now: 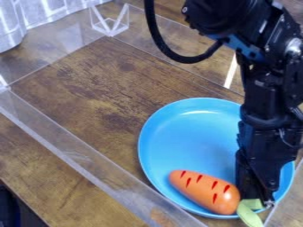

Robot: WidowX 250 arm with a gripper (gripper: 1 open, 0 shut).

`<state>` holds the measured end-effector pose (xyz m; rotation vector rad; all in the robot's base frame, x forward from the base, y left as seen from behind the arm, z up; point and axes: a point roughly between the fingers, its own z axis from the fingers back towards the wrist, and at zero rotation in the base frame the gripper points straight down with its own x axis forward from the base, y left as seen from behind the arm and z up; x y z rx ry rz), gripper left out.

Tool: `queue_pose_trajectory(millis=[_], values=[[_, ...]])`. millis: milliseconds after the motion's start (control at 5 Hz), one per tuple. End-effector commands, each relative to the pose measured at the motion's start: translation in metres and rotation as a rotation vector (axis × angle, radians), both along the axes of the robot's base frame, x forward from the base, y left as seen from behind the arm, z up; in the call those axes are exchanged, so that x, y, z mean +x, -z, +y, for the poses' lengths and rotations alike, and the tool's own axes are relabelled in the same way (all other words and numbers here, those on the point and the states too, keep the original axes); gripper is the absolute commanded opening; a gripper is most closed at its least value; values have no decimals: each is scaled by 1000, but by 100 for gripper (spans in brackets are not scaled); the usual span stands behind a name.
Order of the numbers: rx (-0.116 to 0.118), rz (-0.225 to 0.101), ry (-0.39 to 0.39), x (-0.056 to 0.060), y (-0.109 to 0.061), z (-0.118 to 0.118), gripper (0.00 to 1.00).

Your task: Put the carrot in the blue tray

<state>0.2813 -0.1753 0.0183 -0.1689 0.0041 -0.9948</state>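
Note:
The orange carrot (pixel 204 192) with dark-red stripes lies on its side inside the round blue tray (pixel 190 133), near the tray's front rim. Its light-green stub pokes out at the lower right, by the rim. My black gripper (pixel 263 191) points straight down just right of the carrot, its tips low over the tray by the leafy end. The dark fingers look shut, and I see nothing between them. The arm hides the tray's right side.
The tray sits on a brown wooden tabletop. A clear plastic wall (pixel 71 142) runs diagonally along the left and front. Clear stands (pixel 112 18) are at the back left. Black cables loop above the tray.

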Motion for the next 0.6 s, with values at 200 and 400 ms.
queue_pose_trajectory(millis=[200, 400], values=[[19, 46, -1, -11, 6, 7, 0], [20, 53, -2, -11, 6, 8, 0]])
